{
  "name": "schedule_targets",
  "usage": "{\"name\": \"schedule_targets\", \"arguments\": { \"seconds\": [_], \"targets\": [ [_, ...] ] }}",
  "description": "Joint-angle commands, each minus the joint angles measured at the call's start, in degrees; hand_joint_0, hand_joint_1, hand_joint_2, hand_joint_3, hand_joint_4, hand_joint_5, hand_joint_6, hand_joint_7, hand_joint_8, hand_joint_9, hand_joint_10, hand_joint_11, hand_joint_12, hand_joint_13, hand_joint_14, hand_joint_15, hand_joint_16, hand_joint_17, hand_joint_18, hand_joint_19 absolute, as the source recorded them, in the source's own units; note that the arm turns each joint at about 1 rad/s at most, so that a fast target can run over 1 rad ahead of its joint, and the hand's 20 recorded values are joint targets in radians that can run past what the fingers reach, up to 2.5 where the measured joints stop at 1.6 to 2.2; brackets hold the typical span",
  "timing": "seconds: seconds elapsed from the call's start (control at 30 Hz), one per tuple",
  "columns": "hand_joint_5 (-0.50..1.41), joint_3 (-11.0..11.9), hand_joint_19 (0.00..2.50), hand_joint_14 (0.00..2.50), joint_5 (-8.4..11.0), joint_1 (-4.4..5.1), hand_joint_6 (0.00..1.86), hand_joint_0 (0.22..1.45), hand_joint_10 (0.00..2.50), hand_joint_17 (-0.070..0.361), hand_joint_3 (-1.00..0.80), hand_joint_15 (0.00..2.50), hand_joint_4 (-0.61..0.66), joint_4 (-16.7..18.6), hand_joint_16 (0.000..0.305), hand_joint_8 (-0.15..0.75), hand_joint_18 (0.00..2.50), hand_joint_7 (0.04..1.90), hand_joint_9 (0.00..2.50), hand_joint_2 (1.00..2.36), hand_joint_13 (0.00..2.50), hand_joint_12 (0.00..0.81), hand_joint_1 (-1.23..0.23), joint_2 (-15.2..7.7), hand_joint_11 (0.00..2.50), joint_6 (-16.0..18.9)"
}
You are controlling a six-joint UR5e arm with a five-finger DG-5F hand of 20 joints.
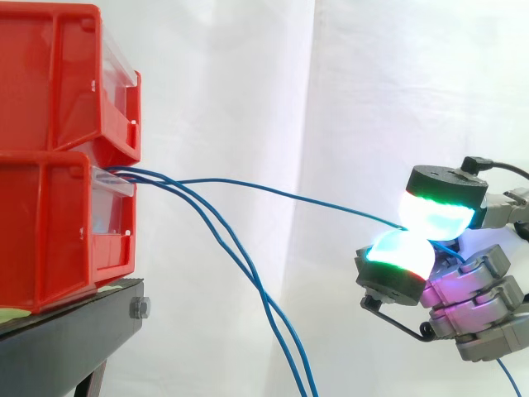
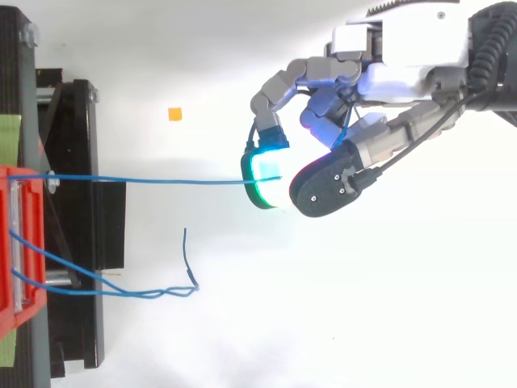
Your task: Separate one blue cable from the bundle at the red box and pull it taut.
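At the left, the lower red plastic bin (image 1: 50,223) feeds thin blue cables: two slack blue cables (image 1: 263,294) droop toward the bottom centre, while the one separated blue cable (image 1: 273,192) runs rightward with a slight sag. At the right, the robot hand (image 1: 467,289) pinches it between glowing fingers (image 1: 401,252). The best move is probably a gentle pull straight away from the bin, with the pinch kept firm.

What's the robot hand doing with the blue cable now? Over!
Hand shut on one blue cable, pinched between glowing pads. Cable nearly straight from lower red bin. Two other blue cables hang loose below, clear of it.
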Motion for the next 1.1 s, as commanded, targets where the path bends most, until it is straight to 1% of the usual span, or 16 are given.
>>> {"name": "schedule_targets", "arguments": {
  "seconds": [0.0, 0.17, 0.23, 0.6, 0.7, 0.9, 1.07],
  "targets": [
    [-0.16, 0.00, 2.08, 2.44, 0.00, 0.00, 0.91, 0.65, 1.98, 0.079, 0.01, 1.39, -0.03, 0.00, 0.035, 0.314, 1.32, 1.21, 0.79, 1.03, 0.77, 0.387, -0.72, 0.09, 1.37, -0.01],
    [-0.16, 0.00, 2.06, 2.42, 0.00, 0.00, 0.91, 0.65, 1.97, 0.081, 0.02, 1.43, -0.03, 0.00, 0.036, 0.318, 1.31, 1.21, 0.79, 1.03, 0.78, 0.396, -0.72, 0.00, 1.39, -0.01],
    [-0.16, 0.00, 2.05, 2.42, 0.00, 0.00, 0.91, 0.65, 1.95, 0.080, 0.02, 1.40, -0.03, 0.00, 0.036, 0.311, 1.31, 1.21, 0.79, 1.03, 0.77, 0.393, -0.72, 0.00, 1.41, 0.08],
    [-0.16, 0.00, 2.05, 2.41, 0.00, 0.00, 0.91, 0.65, 1.94, 0.082, 0.01, 1.40, -0.03, 0.00, 0.036, 0.309, 1.31, 1.21, 0.79, 1.03, 0.77, 0.397, -0.72, 0.00, 1.40, -0.01],
    [-0.16, 0.00, 2.04, 2.40, 0.00, 0.00, 0.91, 0.65, 1.92, 0.082, 0.02, 1.43, -0.03, 0.00, 0.037, 0.316, 1.31, 1.21, 0.79, 1.03, 0.77, 0.402, -0.72, 0.00, 1.42, -0.01],
    [-0.16, 0.00, 2.04, 2.41, 0.00, 0.00, 0.91, 0.65, 1.92, 0.082, 0.02, 1.40, -0.03, 0.00, 0.037, 0.314, 1.30, 1.21, 0.78, 1.03, 0.76, 0.391, -0.73, 0.00, 1.41, -0.01],
    [-0.16, 0.00, 2.03, 2.41, 0.00, 0.00, 0.91, 0.64, 1.92, 0.083, 0.01, 1.41, -0.03, 0.00, 0.037, 0.315, 1.30, 1.20, 0.78, 1.03, 0.76, 0.397, -0.73, 0.00, 1.42, -0.01]
  ]
}}
